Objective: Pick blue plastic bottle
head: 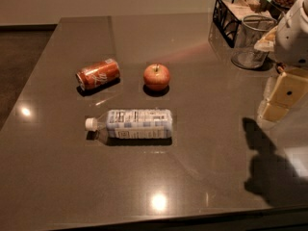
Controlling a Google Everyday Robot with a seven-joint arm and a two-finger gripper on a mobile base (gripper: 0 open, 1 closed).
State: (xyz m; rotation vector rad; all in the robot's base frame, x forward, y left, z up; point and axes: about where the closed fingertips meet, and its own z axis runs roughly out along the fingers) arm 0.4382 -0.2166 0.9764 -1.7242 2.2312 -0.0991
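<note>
The blue plastic bottle (132,124) lies on its side in the middle of the dark counter (202,177), white cap pointing left, pale blue-and-white checked label facing up. My gripper (281,97) hangs at the right edge of the view, well to the right of the bottle and above the counter. It casts a shadow on the counter below it. Nothing is seen in it.
An orange-red soda can (98,74) lies on its side behind the bottle to the left. A red apple (156,76) stands behind the bottle. A clear glass cup (250,42) and a black wire basket (236,16) stand at the back right. The counter's left edge drops to the floor.
</note>
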